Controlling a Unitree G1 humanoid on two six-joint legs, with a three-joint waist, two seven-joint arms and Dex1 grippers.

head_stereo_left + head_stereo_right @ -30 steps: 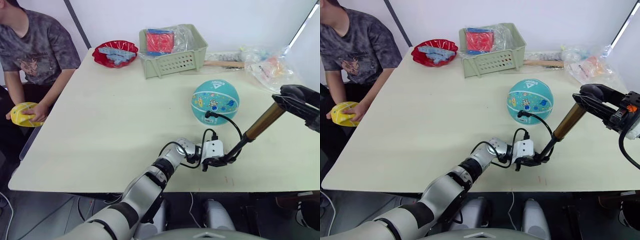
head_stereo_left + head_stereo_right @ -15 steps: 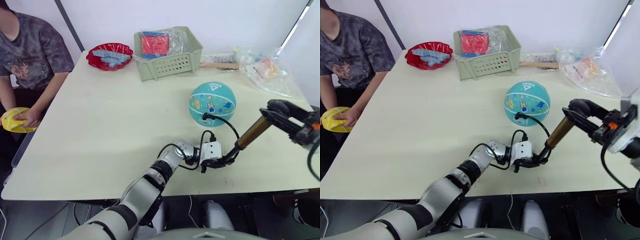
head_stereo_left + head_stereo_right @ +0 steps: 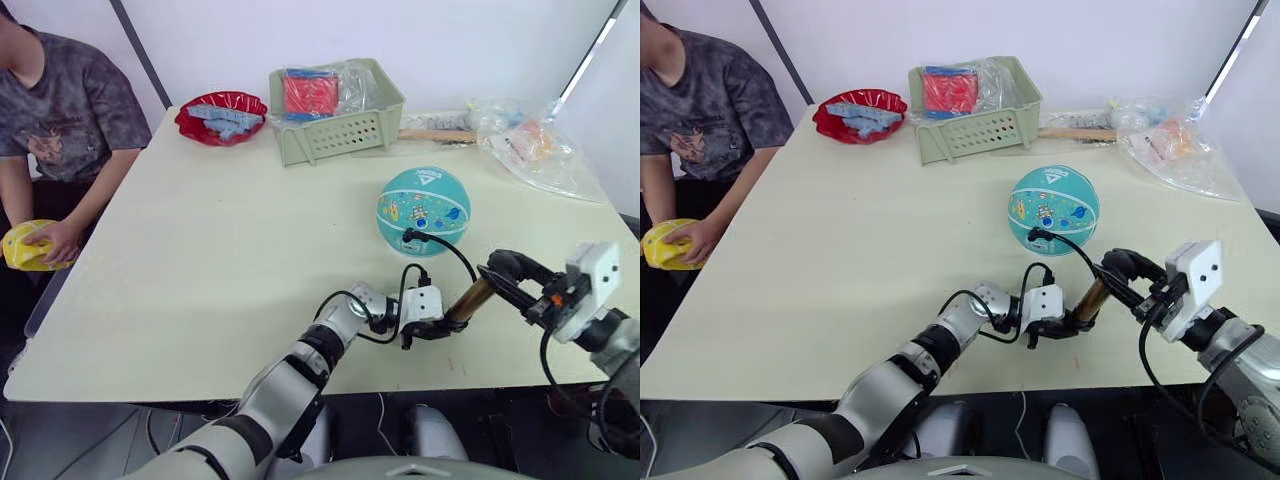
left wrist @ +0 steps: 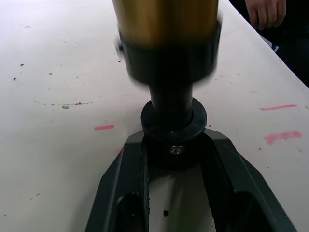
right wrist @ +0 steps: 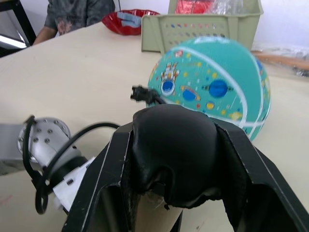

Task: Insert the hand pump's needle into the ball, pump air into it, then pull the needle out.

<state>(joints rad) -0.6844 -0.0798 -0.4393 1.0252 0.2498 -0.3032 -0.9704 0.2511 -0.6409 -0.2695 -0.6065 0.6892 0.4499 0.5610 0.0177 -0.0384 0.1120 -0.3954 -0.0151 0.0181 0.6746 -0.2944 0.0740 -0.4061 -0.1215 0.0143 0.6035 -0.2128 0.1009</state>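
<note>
Your left gripper [image 3: 437, 328] pinches the hand pump [image 3: 470, 298] base near the table [image 3: 200, 250] front edge; right gripper [image 3: 497, 268] clamps its handle; the ball [image 3: 424, 203] sits behind, open tabletop leftward

We show the teal ball [image 3: 424, 203] with white seams and small coloured prints; the gold-bronze hand pump [image 3: 470, 299], black at handle and base; a red bowl [image 3: 225, 115]; a pale green basket [image 3: 340, 125]; a yellow ball [image 3: 27, 246]; the cream table [image 3: 220, 240]
</note>
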